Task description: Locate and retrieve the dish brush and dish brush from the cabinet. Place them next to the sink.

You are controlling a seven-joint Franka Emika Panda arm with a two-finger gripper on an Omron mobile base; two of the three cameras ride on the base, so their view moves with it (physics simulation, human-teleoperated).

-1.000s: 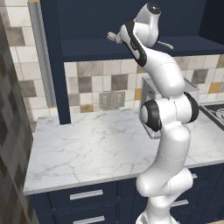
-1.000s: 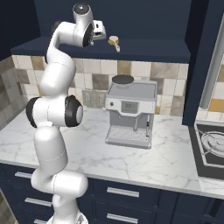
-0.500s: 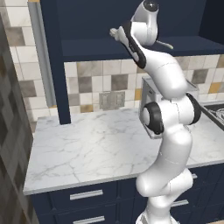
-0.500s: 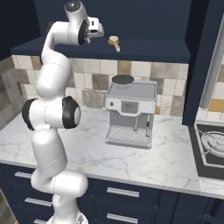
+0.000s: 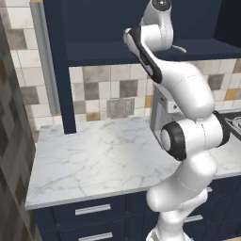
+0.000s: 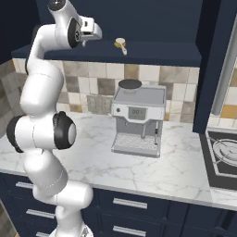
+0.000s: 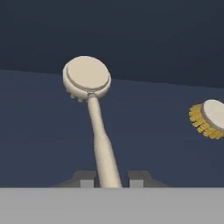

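Note:
In the hand view a pale tan wooden dish brush (image 7: pixel 94 109) is held in my gripper, lifted off the shelf, round head away from me. Its handle runs down between my gripper's (image 7: pixel 112 179) two fingertips. They hold it from either side. A yellow-bristled dish brush (image 7: pixel 208 118) lies off to the right on the same shelf, also seen as the small brush (image 6: pixel 120 45) just right of my hand (image 6: pixel 90 30). The sink is out of view.
A steel coffee machine (image 6: pixel 138 118) stands on the white marble counter (image 5: pixel 99 160) below the shelf. A black stovetop (image 6: pixel 222 157) lies at the right end. Navy drawers with silver handles (image 6: pixel 129 203) run under the counter. A tall dark cabinet side (image 5: pixel 56 66) stands left.
The hand has shifted slightly up and left at the shelf front, and the upper arm has swung a little with it. The tan brush has moved with the hand; the yellow-bristled one lies where it was.

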